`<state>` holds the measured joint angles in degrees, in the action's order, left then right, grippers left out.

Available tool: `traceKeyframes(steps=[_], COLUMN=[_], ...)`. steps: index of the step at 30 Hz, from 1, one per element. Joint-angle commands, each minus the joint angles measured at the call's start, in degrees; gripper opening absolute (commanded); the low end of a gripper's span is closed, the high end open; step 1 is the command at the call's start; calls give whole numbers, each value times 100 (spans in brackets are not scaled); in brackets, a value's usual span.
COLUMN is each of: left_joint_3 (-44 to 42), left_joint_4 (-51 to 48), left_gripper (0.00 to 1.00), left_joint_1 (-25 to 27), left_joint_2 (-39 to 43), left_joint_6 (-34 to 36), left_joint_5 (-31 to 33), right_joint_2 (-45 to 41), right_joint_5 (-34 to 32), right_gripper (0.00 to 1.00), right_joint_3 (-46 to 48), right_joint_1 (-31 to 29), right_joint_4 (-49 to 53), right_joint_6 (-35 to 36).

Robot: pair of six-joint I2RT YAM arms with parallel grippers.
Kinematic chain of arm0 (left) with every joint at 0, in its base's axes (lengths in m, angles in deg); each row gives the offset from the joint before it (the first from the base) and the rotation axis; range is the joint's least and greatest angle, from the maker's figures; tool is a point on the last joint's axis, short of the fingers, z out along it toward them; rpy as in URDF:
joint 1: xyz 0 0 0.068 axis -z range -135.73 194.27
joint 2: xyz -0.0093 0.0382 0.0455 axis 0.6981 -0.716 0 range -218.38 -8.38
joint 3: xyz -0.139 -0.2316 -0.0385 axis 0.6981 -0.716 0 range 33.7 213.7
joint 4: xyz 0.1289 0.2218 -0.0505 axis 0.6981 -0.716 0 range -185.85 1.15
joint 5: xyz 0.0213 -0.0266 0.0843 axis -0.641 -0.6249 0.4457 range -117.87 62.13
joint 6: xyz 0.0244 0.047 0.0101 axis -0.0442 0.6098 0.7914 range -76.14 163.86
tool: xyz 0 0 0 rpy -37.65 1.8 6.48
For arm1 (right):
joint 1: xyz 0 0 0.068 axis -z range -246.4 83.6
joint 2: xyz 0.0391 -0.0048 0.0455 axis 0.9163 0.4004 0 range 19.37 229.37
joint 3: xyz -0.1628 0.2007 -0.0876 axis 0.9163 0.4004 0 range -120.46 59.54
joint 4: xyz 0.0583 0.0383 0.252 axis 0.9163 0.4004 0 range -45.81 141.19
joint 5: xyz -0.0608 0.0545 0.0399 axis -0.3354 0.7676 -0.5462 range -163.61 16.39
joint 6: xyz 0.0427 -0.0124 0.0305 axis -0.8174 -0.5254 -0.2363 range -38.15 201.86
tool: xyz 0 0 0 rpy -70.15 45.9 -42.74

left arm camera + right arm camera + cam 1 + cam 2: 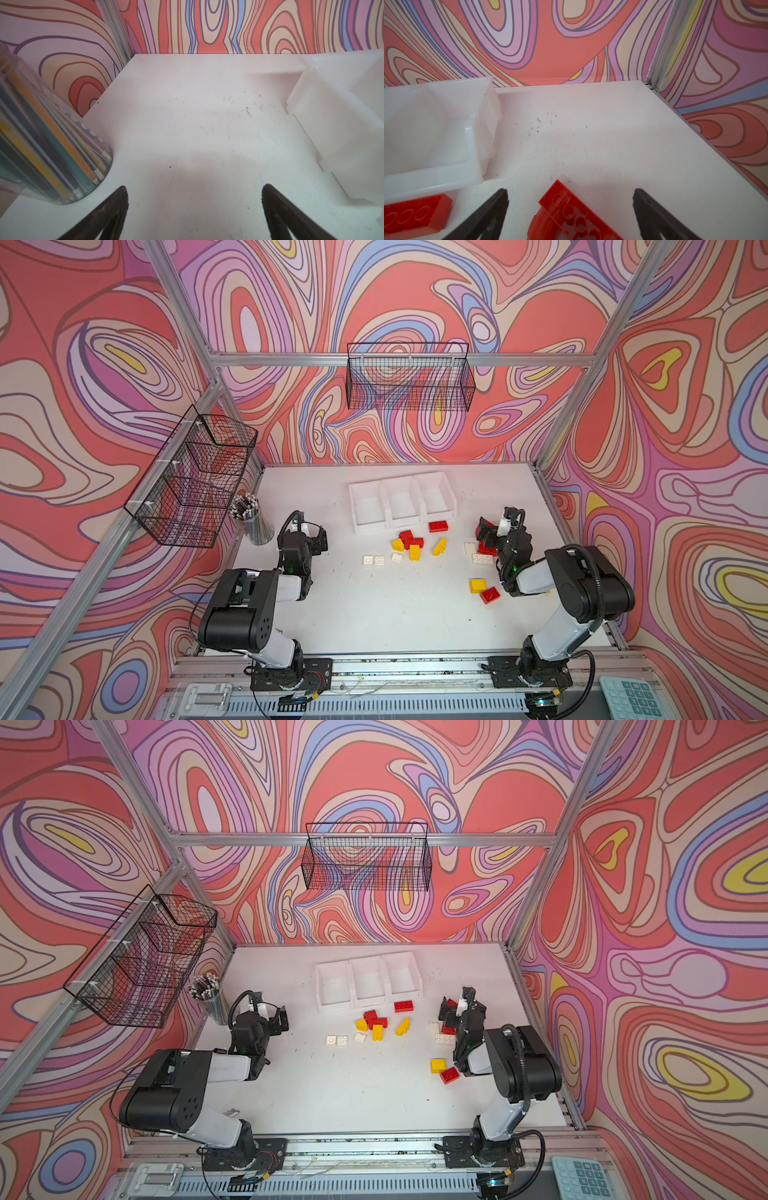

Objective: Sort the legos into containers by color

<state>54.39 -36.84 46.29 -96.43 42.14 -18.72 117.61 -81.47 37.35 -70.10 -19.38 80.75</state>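
Note:
The three white containers (401, 502) stand in a row at the back of the table and hold nothing. Red, yellow and white legos lie in front of them: a red brick (437, 526), a red and yellow cluster (409, 543), a yellow sloped piece (439, 546) and white pieces (374, 560). A yellow brick (477, 585) and a red brick (490, 595) lie nearer the front. My right gripper (570, 190) is open over the red arch piece (571, 216), which lies on the table between its fingers, untouched. My left gripper (193, 187) is open over bare table, left of the containers (342, 124).
A clear cup of pencils (253, 522) stands at the table's left edge, close to my left gripper. Black wire baskets hang on the left wall (195, 477) and the back wall (409, 377). A calculator (631, 697) lies beyond the front right corner.

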Motion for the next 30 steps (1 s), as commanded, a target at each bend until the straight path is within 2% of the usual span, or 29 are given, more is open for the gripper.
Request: traceKeyframes(steps=[1, 3, 5, 7, 9, 12, 15, 17, 19, 22, 25, 30], left_joint_3=[65, 87, 340, 828, 1543, 2567, 3438, 3940, 4352, 4601, 4418, 3975], left_joint_4=[-44, -145, -996, -2089, -3374, -5025, -6369, -7368, -8143, -8894, -9031, -8794], left_gripper=[100, 100, 100, 100, 100, 100, 100, 100, 100, 94, 92, 100], left_joint_1=[-28, -27, -10, 52, 70, 142, 363, 527, 876, 1344, 1484, 1555], left_joint_2=[-21, 61, 418, 743, 1087, 1352, 1513, 1503, 1411, 1342, 1595, 2403], left_joint_6=[8, 45, 70, 69, -138, -568, -1031, -1280, -1250, -1155, -1300, -1384], left_joint_5=[-49, -84, -115, 103, -51, -506, -327, -266, -174, -25, -146, -316], right_joint_2=[-65, -289, -790, -1046, -1215, -1510, -1744, -1861, -1924, -1890, -1840, -1352], right_joint_5=[-54, -293, -599, -864, -518, -364, -196, -326, -674, -796, -862, -693], right_gripper=[98, 98, 98, 98, 93, 91, 91, 91, 91, 89, 89, 90], right_joint_3=[-6, -55, -519, -1179, -1473, -1782, -2007, -2153, -2298, -2489, -2491, -2676], right_joint_1=[32, -16, -43, -43, -43, -68, -179, -467, -1006, -1656, -2287, -2826], right_joint_4=[-102, 158, 1601, 3061, 3666, 4552, 5275, 5695, 6056, 6502, 6709, 7153], right_joint_6=[81, 67, -150, -685, -885, -1309, -1480, -1428, -1310, -1377, -1462, -1601])
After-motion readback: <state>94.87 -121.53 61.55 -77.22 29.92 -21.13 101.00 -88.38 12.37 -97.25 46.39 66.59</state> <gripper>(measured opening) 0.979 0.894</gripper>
